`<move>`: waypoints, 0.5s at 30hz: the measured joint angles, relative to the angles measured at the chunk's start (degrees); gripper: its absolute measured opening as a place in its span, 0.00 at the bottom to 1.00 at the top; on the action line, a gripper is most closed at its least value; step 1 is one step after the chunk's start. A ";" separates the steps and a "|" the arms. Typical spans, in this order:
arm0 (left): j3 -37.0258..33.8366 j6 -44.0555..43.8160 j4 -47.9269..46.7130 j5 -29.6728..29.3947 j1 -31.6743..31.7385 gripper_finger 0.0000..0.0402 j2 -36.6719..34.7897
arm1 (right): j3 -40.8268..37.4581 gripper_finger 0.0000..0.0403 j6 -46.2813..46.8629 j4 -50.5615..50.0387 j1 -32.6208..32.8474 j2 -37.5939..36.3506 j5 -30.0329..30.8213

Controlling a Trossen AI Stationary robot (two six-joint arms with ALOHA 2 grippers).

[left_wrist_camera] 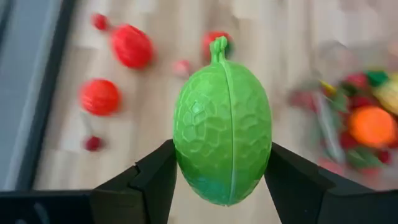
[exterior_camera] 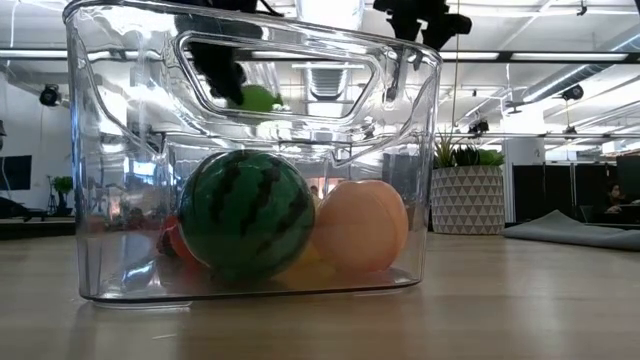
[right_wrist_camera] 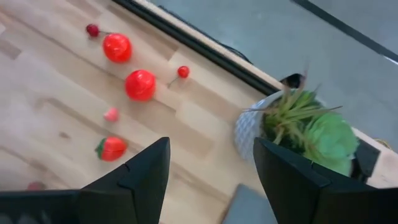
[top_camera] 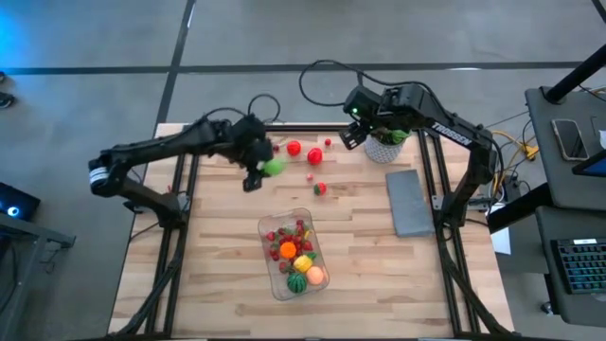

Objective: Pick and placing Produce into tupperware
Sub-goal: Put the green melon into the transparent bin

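Left gripper (left_wrist_camera: pixel 221 180) clamped on a bumpy green egg-shaped toy fruit (left_wrist_camera: pixel 222 124), pinched by its lower sides between the two dark fingers (left_wrist_camera: pixel 152 180), stem pointing away from the wrist. In the high view, held above the far part of the light wooden slatted table (top_camera: pixel 208 265), well apart from the clear rectangular plastic tupperware (top_camera: pixel 276 284), which sits nearer the front edge and already holds a striped green watermelon ball (exterior_camera: pixel 246 212), a peach-coloured ball (exterior_camera: pixel 360 225) and other small pieces.

Likely trouble: smooth rounded shell gripped low, so could squirt out or rotate if swung fast. Could also strike the container's rim or land on the pile and roll out if let go too high or off-centre.

Right gripper (right_wrist_camera: pixel 211 180) empty, fingers spread, hovering at the far right by the green succulent in a white patterned pot (right_wrist_camera: pixel 298 130), beside the flat grey rectangular slab (top_camera: pixel 410 201). Collision with the pot possible if lowered carelessly.

Loose red toy pieces (top_camera: pixel 294 148) left on the table at the far side.

Hard to make out: container contents blurred in the left wrist view; exact height of the held fruit above the table; how full the container is toward its far end; small red pieces not identifiable one by one.
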 joint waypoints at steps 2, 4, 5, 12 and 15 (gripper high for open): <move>-2.94 -2.34 -0.40 0.10 -1.95 0.50 -1.86 | -0.26 0.56 -0.01 0.00 1.05 0.00 0.02; -5.86 -6.91 -0.48 0.51 -4.06 0.50 -3.48 | -0.61 0.56 -0.22 0.07 1.64 0.00 0.00; -7.21 -9.27 -0.45 0.66 -5.20 0.50 -4.29 | -0.89 0.56 -0.54 0.28 1.75 0.02 0.04; -10.98 -27.25 8.05 0.55 -16.18 0.50 -6.28 | -2.12 0.56 -7.95 -0.02 2.26 0.52 -2.73; -10.96 -32.47 14.02 0.51 -21.62 0.50 -5.45 | -2.71 0.56 -9.70 -2.92 4.56 0.32 -5.63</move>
